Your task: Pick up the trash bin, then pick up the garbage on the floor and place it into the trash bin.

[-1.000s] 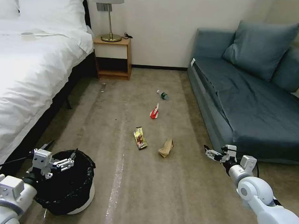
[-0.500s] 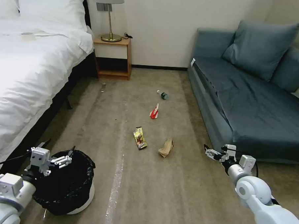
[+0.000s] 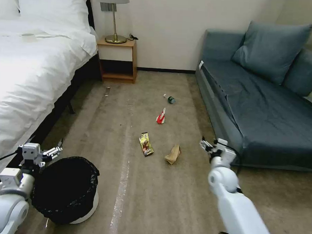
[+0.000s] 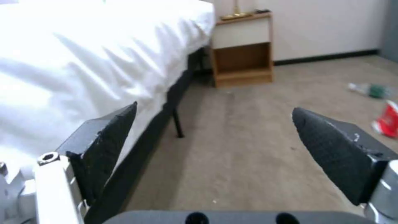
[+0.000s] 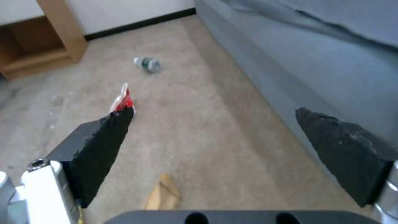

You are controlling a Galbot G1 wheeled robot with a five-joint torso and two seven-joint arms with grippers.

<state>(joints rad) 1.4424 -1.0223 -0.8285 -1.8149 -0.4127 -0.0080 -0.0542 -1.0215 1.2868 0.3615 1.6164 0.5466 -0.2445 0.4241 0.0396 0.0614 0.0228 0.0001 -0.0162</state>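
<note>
The left hand (image 3: 54, 150) has pulled back off the bin (image 3: 68, 190), and now hangs spread by its bedward rim. The bin stands on the floor. The right hand (image 3: 206, 145), also spread, has swung inward, nearest the paper bag (image 3: 173, 154), which lies just left of it.

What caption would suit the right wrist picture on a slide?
Open right gripper above carpet, brown paper bag just ahead, red-and-white packet and bottle beyond.

White trash bin (image 3: 86, 210) black-lined, yellow wrapper (image 3: 146, 144), brown paper bag (image 3: 173, 154), blue sofa (image 3: 266, 111)
</note>
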